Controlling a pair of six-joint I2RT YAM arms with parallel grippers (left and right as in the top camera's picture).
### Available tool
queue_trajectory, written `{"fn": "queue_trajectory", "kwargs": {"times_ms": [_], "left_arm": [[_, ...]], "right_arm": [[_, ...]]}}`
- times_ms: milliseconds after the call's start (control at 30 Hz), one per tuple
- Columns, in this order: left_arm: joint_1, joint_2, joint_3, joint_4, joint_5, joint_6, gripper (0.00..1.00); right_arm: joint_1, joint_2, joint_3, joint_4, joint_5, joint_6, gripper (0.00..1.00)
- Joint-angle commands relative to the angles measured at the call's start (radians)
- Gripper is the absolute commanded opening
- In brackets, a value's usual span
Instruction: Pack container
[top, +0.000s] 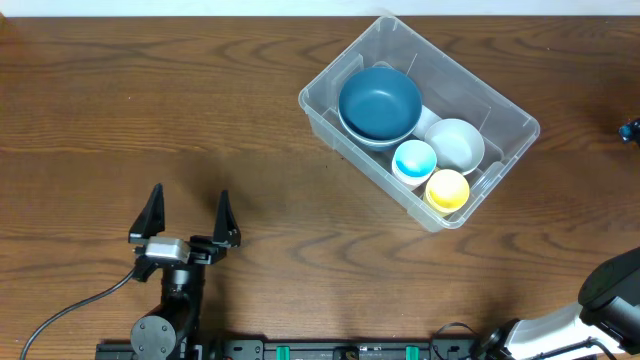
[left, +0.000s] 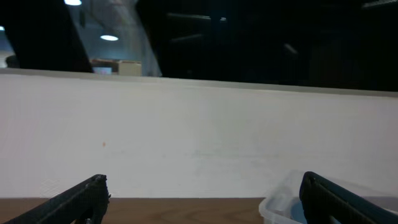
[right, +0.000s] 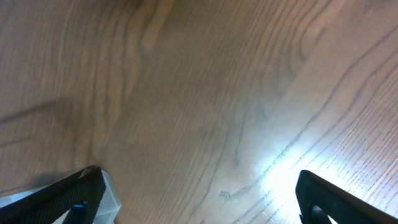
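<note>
The clear plastic container (top: 510, 120) stands at an angle at the back right of the wooden table. In it are a dark blue bowl (top: 380, 102) stacked in a paler bowl, a white bowl (top: 456, 143), a white cup with a blue inside (top: 414, 160) and a yellow cup (top: 447, 189). My left gripper (top: 186, 215) is open and empty near the front left, well apart from the container. In the left wrist view (left: 202, 190) the container's rim (left: 278, 208) shows by the right finger. My right gripper (right: 199, 190) is open and empty above bare wood.
The right arm (top: 610, 290) sits at the front right corner of the overhead view. A small blue part (top: 629, 130) shows at the right edge. A white wall (left: 199, 137) runs behind the table's far edge. A pale see-through edge (right: 112, 196) lies by the right gripper's left finger.
</note>
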Motion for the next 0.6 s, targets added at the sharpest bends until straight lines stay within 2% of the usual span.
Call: {"fn": "queue_trajectory", "kwargs": {"times_ms": [0, 267, 333, 567], "left_arm": [[0.006, -0.013, -0.002, 0.006, -0.041, -0.012, 0.98], [0.007, -0.013, -0.002, 0.022, -0.041, 0.120, 0.98], [0.017, -0.013, -0.002, -0.027, -0.041, 0.159, 0.98], [0.050, -0.013, -0.002, -0.200, -0.040, 0.163, 0.98]], "right_arm": [[-0.005, 0.002, -0.004, 0.000, 0.005, 0.011, 0.99], [-0.005, 0.002, -0.004, 0.000, 0.005, 0.011, 0.99], [-0.005, 0.002, -0.004, 0.000, 0.005, 0.011, 0.99], [-0.005, 0.002, -0.004, 0.000, 0.005, 0.011, 0.99]]}}
